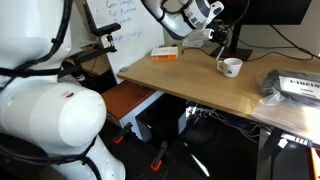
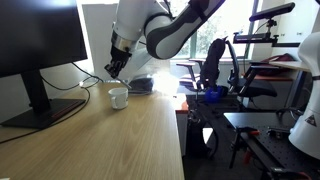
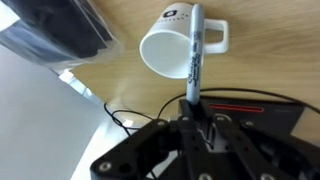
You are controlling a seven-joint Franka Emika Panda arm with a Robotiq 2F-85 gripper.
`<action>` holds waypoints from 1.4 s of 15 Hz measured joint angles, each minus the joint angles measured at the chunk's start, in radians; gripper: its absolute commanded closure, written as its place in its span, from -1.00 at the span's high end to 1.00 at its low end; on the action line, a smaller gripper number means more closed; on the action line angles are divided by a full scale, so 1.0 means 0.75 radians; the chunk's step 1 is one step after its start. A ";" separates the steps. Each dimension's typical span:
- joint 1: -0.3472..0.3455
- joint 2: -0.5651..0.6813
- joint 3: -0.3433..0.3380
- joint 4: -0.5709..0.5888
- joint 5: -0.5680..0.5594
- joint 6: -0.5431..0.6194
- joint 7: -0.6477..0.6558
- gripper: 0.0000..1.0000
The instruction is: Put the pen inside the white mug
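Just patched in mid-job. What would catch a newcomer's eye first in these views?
In the wrist view, the pen clamped in the gripper stands out, its length crossing the white mug on the wooden desk. In an exterior view the gripper hovers just above the mug, with a dark monitor standing on the same desk.

Pen [image 3: 194, 40] in tool [image 3: 195, 115], above mug [image 3: 165, 50] on table [image 3: 265, 60]
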 measured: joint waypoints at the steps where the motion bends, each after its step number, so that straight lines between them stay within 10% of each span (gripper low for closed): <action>1: 0.055 0.007 -0.063 0.004 -0.047 -0.009 0.110 -0.93; 8: 0.167 0.163 -0.168 0.135 -0.264 -0.254 0.594 -0.93; 21: -0.097 0.352 0.041 0.485 -0.348 -0.392 0.660 -0.93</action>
